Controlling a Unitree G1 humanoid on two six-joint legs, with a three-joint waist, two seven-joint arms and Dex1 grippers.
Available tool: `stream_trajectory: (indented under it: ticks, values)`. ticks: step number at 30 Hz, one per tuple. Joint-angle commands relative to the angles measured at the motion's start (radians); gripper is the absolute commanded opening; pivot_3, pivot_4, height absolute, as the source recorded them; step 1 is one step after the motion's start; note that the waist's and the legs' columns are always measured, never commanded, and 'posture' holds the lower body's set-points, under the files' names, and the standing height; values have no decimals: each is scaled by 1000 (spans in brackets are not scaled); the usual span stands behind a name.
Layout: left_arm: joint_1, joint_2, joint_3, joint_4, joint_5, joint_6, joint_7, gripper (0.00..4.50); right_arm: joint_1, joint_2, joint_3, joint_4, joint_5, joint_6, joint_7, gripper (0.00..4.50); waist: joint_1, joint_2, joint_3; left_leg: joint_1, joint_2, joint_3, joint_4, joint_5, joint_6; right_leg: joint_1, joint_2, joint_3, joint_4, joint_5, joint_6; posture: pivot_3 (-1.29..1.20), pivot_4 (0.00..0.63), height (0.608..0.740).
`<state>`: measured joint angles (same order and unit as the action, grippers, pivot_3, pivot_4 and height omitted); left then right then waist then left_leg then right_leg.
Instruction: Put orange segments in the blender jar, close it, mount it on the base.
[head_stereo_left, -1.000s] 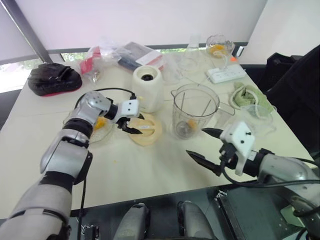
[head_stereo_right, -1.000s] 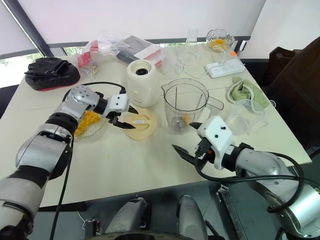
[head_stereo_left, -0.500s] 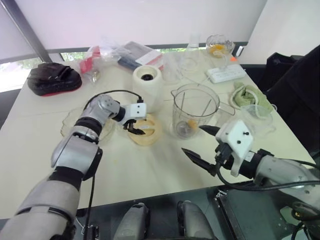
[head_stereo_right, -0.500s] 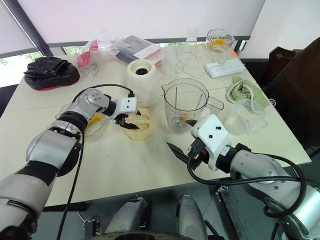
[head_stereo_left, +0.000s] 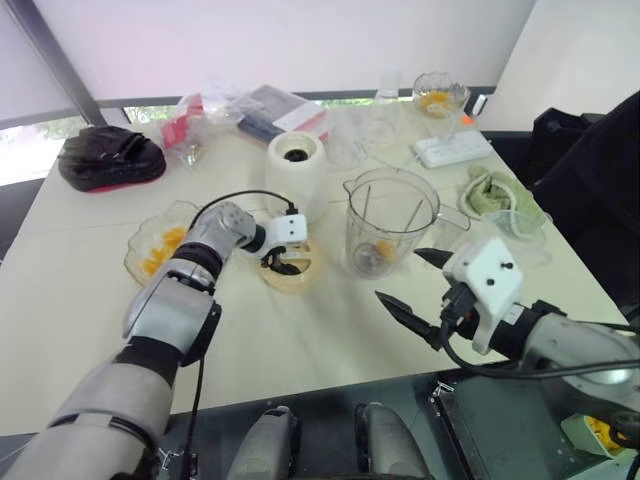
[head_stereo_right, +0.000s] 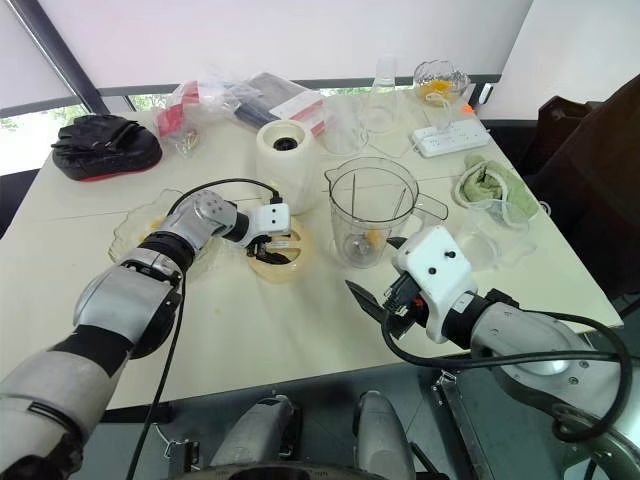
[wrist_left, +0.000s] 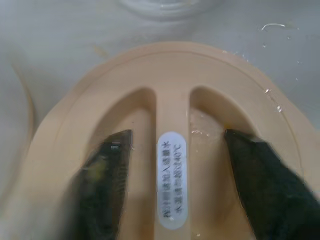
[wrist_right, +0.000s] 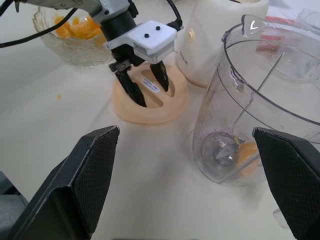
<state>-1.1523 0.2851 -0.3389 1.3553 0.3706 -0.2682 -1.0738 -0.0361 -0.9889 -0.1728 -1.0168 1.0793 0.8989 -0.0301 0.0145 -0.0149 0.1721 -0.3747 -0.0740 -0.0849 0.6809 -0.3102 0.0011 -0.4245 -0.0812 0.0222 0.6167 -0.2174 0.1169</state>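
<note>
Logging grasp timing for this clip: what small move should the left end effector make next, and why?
Probably close on the centre bar of the lid: the open left end effector has its fingers in the recesses on either side of it, and the jar holds orange but stands uncovered.

An office or lab test room is suggested rather than a kitchen. A blender jar (head_stereo_right: 372, 215) and blender base (head_stereo_right: 283, 152) are set out on a large pale table (head_stereo_right: 300, 330), fed by a power strip (head_stereo_right: 448, 137). Sealed packets (head_stereo_right: 270, 100) and a black bag (head_stereo_right: 105, 145) are left at the far edge, under a white roller blind (head_stereo_right: 300, 40).
</note>
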Motion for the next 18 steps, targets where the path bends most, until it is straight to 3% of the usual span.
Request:
stream_trajectory:
  ticks: [1, 2, 3, 9, 18]
  values:
    - [17, 2, -2, 14, 24, 19, 19, 1023, 22, -37, -33, -30, 44, -56, -44, 4500, 0, 0, 0, 0, 0, 0, 1, 0, 0, 0, 0, 0, 0, 0, 1, 0, 150, 740]
    - [17, 2, 2, 13, 21, 17, 19, 381, 33, -47, -33, -30, 52, -67, -54, 4500, 0, -1, -1, 0, 0, 0, 1, 0, 0, 1, 0, 0, 0, 1, 1, 0, 150, 740]
    - [15, 4, 9, 11, 16, 13, 12, 245, 44, -55, -33, -30, 56, -77, -61, 4500, 0, -1, -1, 1, 0, 0, 1, 0, 0, 1, 0, 0, 0, 1, 1, 0, 150, 740]
    - [3, 26, 56, -7, -30, -28, -61, 249, 146, -55, -34, -30, 28, -125, -104, 4500, 0, -1, -1, 0, 0, 0, 1, -1, 2, 0, 0, 0, 0, 1, 1, 0, 150, 740]
    - [-27, 38, 218, -101, -217, -51, -278, 249, 222, 166, 51, 60, -300, -132, -185, 4500, -1, -2, -1, -2, 0, 1, 2, -2, 3, -1, 0, 0, 0, 1, 1, 0, 150, 740]
